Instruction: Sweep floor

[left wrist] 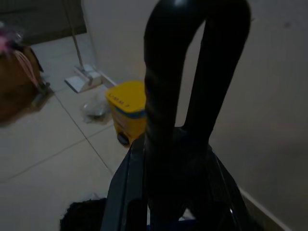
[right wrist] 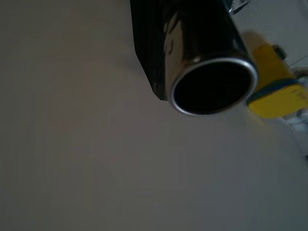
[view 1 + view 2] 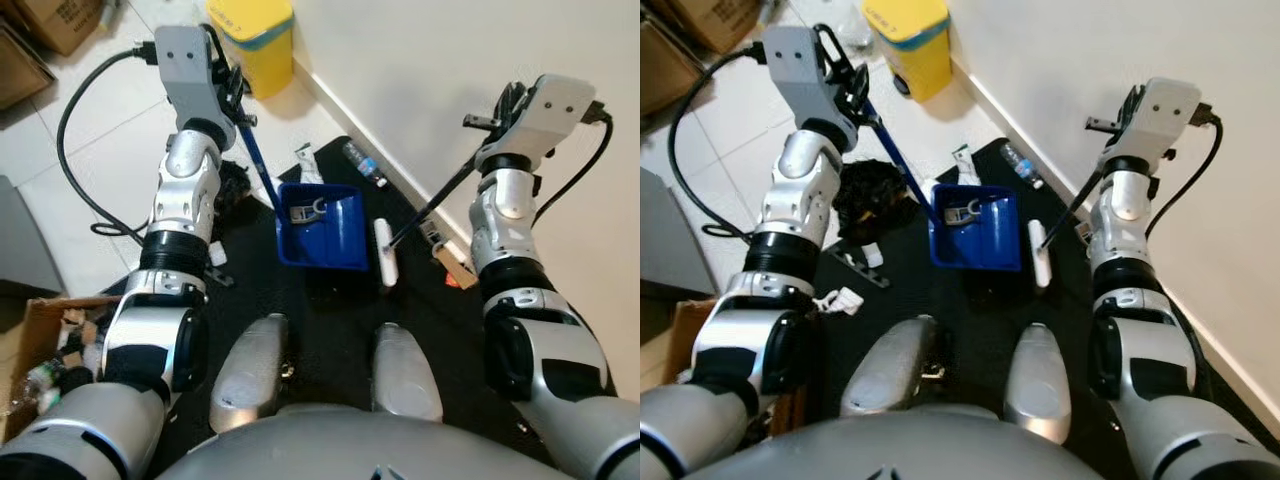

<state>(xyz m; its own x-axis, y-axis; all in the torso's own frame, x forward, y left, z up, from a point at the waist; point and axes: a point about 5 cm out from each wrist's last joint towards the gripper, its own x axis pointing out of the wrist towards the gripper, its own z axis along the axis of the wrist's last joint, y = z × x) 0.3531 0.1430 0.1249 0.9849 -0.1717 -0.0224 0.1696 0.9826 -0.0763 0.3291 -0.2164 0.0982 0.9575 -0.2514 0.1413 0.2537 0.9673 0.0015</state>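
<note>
One blue dustpan point(image 3: 322, 228), one broom point(image 3: 386, 252), one yellow bin point(image 3: 252, 40), one plastic bottle point(image 3: 363, 162), two grippers: left gripper point(image 3: 232, 95), right gripper point(image 3: 497, 120).

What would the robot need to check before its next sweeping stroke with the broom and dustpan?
1. Left gripper holds the blue dustpan's long handle: ok.
2. Right gripper holds the thin black broom handle: ok.
3. Blue plastic dustpan sits on the black floor mat, open side toward the white broom head: ok.
4. Dustpan already holds some litter: ok.
5. Clear plastic bottle by the wall, unswept: not ok.
6. Black crumpled debris outside the pan: not ok.
</note>
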